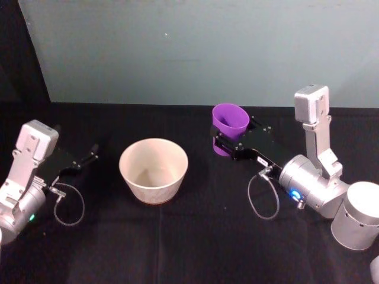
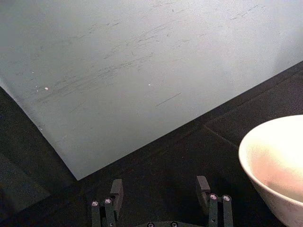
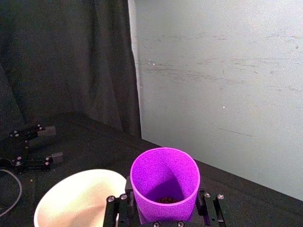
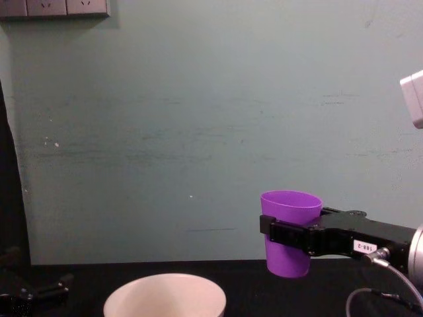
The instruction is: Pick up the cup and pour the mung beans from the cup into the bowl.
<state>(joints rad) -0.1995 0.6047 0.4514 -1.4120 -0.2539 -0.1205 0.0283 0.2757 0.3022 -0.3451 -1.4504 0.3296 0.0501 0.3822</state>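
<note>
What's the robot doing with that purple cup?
Its right end effector is shut on the purple cup and holds it upright, just to the right of the pale bowl. Some dark bits, likely the mung beans, sit in the cup's bottom. The bowl looks empty, so nothing has been poured yet. The left end effector is open, off on the bowl's other side.

A scuffed pale teal wall [image 4: 198, 132] is standing behind the black-clothed table [image 1: 195, 236]. A dark curtain [image 3: 71, 61] is hanging beside the wall, with white sockets [image 4: 53, 6] sitting high up.
</note>
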